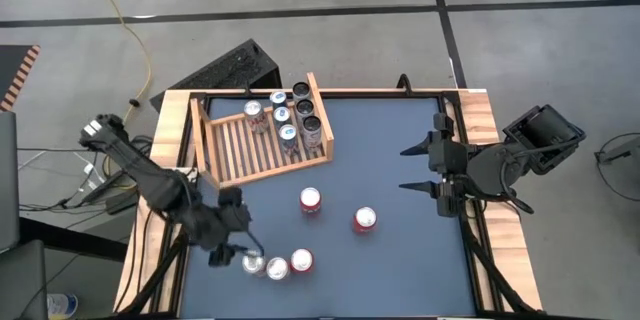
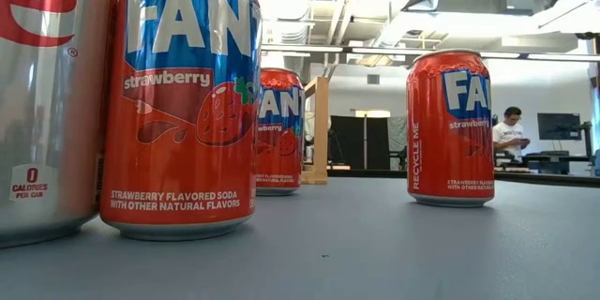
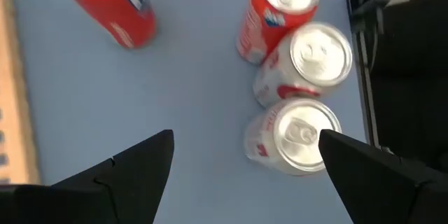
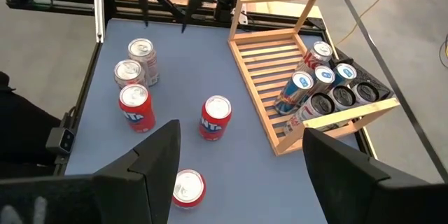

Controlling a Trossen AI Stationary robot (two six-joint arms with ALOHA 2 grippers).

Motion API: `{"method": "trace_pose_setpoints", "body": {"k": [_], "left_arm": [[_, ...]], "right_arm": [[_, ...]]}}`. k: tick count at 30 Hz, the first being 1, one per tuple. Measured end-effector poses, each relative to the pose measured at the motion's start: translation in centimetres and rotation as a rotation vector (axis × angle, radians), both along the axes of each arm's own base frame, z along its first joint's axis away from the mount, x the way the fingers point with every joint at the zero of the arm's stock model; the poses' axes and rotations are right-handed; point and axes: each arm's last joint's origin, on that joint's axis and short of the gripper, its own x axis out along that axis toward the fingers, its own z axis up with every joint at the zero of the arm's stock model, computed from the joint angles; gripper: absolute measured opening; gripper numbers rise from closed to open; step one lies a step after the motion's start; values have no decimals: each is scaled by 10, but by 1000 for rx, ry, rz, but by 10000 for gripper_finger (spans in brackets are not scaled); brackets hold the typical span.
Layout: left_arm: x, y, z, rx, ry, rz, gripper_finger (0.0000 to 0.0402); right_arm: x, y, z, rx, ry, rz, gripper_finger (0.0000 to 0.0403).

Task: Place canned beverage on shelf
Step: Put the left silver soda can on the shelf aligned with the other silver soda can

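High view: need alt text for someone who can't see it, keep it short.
Overhead, the left hand, open, hovers over a row of three cans at the near-left of the dark table. Two red cans stand mid-table, and a wooden slatted shelf at the far-left holds several cans along one end. The right hand waits open at the right edge.
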Motion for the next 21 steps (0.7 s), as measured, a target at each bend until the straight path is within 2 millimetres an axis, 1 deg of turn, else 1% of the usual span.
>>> {"method": "trace_pose_setpoints", "body": {"k": [4, 8, 14, 18, 21], "left_arm": [[6, -21, -11, 10, 42, 9, 343], [12, -37, -16, 57, 41, -7, 343], [22, -61, -20, 76, 52, -40, 343], [26, -67, -27, 85, 82, -56, 343], [26, -70, -30, 69, 101, -55, 343]], "right_arm": [[2, 1, -1, 2, 4, -5, 276], [7, 5, -4, -3, 18, -1, 276], [15, 12, -9, -11, 44, 11, 276], [22, 16, -13, -17, 67, 25, 276], [22, 17, -14, -19, 69, 28, 276]]}}
